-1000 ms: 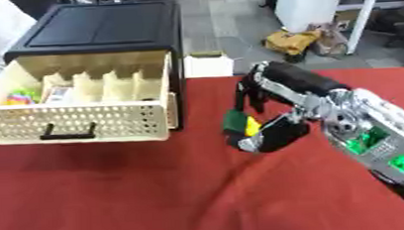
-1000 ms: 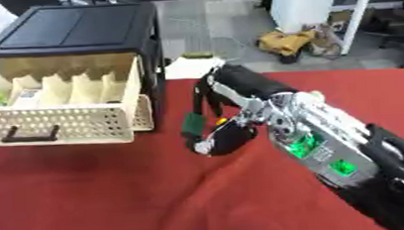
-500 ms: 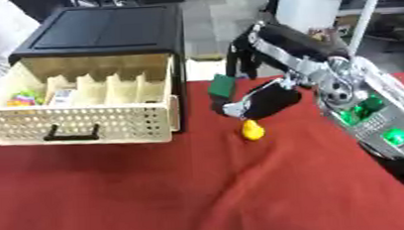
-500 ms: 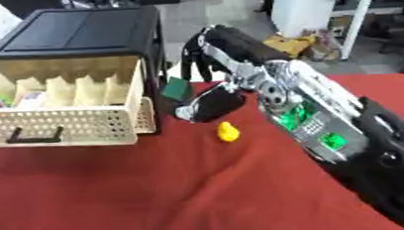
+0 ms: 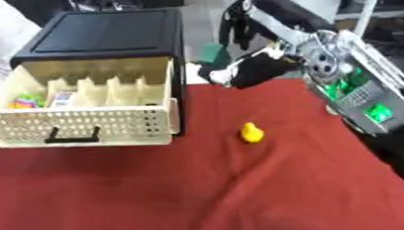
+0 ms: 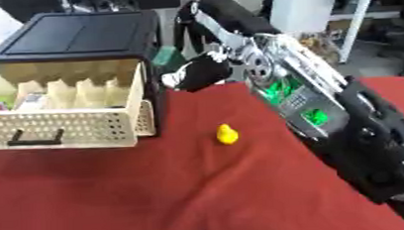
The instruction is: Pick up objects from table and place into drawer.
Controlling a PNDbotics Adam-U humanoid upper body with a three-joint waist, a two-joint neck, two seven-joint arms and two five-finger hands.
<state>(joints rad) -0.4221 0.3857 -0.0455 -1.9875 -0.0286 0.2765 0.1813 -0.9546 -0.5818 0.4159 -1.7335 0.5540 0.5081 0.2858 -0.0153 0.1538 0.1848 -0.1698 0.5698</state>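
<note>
Toy [image 5: 252, 132] on table [image 5: 201, 196]: likely light, smooth; pinch at sides; right hand [image 5: 248, 70] curled, contents unclear.

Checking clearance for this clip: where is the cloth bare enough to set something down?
The red cloth is bare in front of the drawer and the yellow duck. Crowded: the far edge, where the right hand hangs beside the black cabinet.

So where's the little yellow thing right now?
The small yellow object lies on the red cloth, right of the open drawer, below the right hand.
</note>
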